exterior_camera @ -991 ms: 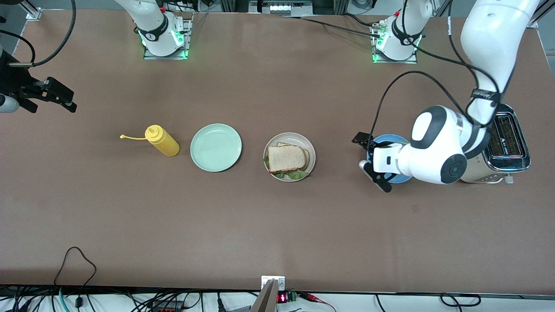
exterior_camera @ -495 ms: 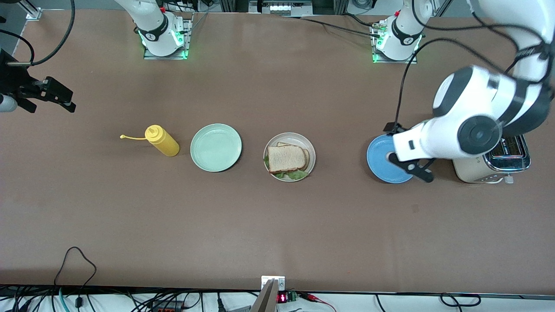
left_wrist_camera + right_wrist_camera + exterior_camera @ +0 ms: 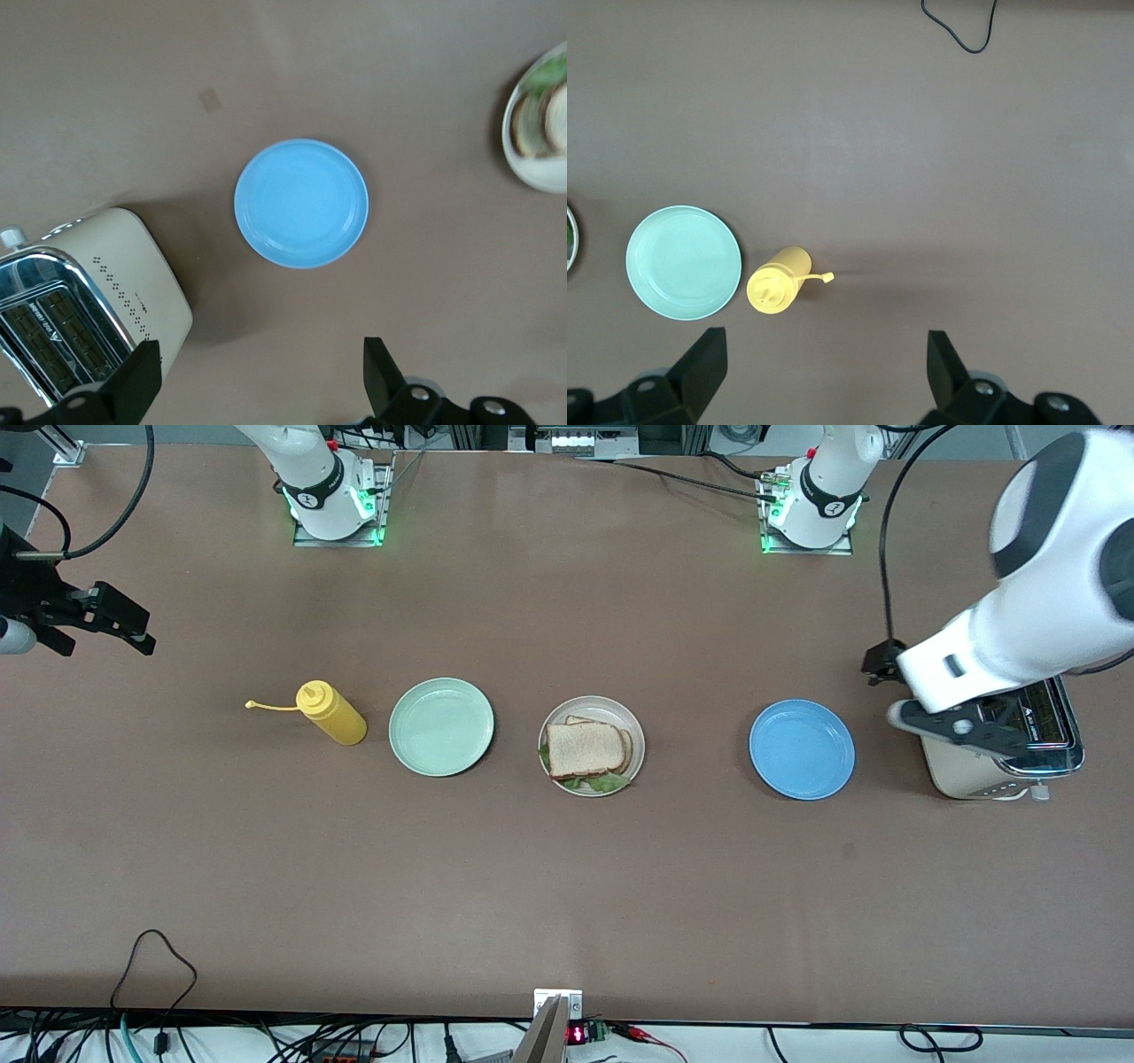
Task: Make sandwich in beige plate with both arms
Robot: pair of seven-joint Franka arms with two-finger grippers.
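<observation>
The sandwich (image 3: 585, 750), bread on top with green lettuce showing at its edge, lies in the beige plate (image 3: 631, 724) at the middle of the table. Both show at the edge of the left wrist view, the sandwich (image 3: 542, 118) in the plate (image 3: 532, 177). My left gripper (image 3: 921, 700) is open and empty, up in the air over the table beside the toaster; its fingers (image 3: 142, 376) stand wide apart. My right gripper (image 3: 133, 629) is open and empty, held high at the right arm's end of the table, waiting; its fingers (image 3: 704, 363) are spread.
A blue plate (image 3: 802, 749) lies between the sandwich and a cream and chrome toaster (image 3: 1001, 757). A mint-green plate (image 3: 441, 726) and a yellow squeeze bottle (image 3: 330, 712) lie toward the right arm's end. A loose black cable (image 3: 155, 965) lies near the front edge.
My left arm has lifted off the blue plate and swung toward the toaster, leaving the blue plate uncovered. The right arm and the sandwich have not moved.
</observation>
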